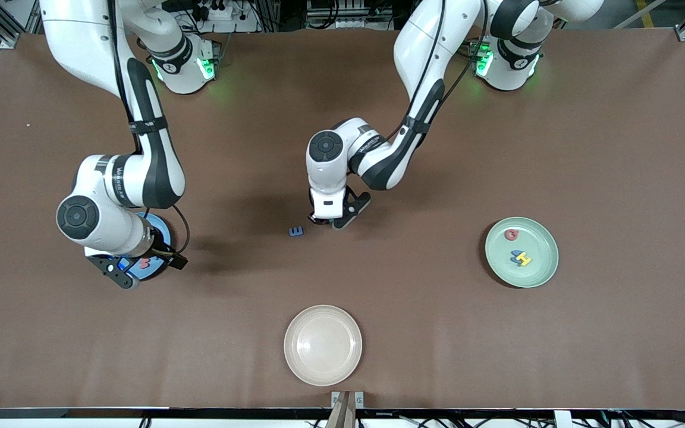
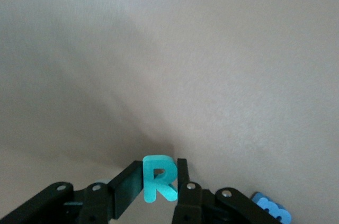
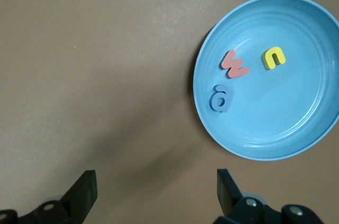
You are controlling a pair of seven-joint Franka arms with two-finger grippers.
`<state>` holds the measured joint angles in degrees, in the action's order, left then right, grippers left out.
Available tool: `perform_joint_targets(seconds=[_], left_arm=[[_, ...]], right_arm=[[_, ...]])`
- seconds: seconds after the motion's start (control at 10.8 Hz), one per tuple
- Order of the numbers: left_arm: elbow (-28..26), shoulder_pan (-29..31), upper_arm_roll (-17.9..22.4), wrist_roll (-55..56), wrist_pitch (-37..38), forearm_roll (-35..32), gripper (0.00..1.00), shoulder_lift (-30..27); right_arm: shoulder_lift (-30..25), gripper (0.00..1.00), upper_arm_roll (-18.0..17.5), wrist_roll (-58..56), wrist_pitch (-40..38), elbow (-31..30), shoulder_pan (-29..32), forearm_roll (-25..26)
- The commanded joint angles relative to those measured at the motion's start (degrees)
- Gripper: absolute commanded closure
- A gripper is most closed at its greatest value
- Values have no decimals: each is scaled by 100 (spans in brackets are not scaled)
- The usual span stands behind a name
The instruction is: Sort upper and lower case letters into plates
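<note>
While three letters [image 3: 233,78] fill one plate [image 3: 296,128], three fill another [image 1: 541,270].

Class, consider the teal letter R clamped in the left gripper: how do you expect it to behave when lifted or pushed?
The teal letter R looks thick and blocky, so probably stiff, not floppy. It is tiny between the left gripper fingers, so likely very light. Its flat faces suggest it would slide, not roll, though a small pinch might let it twist.

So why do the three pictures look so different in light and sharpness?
Front view: even overhead light, soft arm shadows on the brown table. Left wrist view: washed pale, the teal R in the left pincer slightly soft. Right wrist view: crisp blue plate, a diffuse shadow beside it.
</note>
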<state>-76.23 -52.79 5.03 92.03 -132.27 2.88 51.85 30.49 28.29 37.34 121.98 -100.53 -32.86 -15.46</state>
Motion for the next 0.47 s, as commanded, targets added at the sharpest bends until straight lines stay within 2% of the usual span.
perform_joint_targets(seconds=[0.0, 0.28, 0.37], left_arm=[[-76, 390, -46, -832, 447, -183, 100, -525], [-189, 1233, -142, -2570, 1254, -174, 100, -1140], [-303, 1532, -160, -3307, 1465, -157, 100, -1377]], right_arm=[[80, 0, -392, 439, -139, 323, 436, -219], [115, 0, -780, 1772, -87, 323, 447, -264], [150, 0, -1033, 2238, -61, 323, 508, -264]])
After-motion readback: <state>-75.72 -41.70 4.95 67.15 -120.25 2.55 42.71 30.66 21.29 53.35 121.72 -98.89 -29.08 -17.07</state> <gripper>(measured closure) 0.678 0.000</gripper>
